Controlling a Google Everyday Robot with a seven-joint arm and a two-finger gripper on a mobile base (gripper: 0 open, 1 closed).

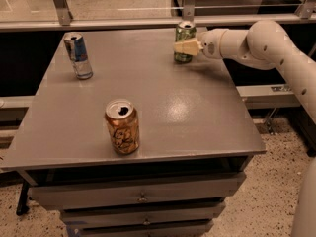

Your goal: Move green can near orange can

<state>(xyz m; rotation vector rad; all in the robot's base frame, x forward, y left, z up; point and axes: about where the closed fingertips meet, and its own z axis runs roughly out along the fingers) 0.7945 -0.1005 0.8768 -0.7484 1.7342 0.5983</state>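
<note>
At one o'clock the olive-green metal can (183, 32) is met by the beige gripper (180, 47) — whether it is grasped cannot be told. If carried loosely toward the coppery-orange can (122, 127) at seven o'clock, it could be toppled.

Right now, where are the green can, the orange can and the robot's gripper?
green can (183, 34), camera view, upper body.
orange can (122, 131), camera view, middle of body.
gripper (181, 48), camera view, its tip, at the green can.

Grey table (197, 107), orange can (122, 128), blue can (79, 57), green can (184, 33) with jaws seemingly alongside
</note>
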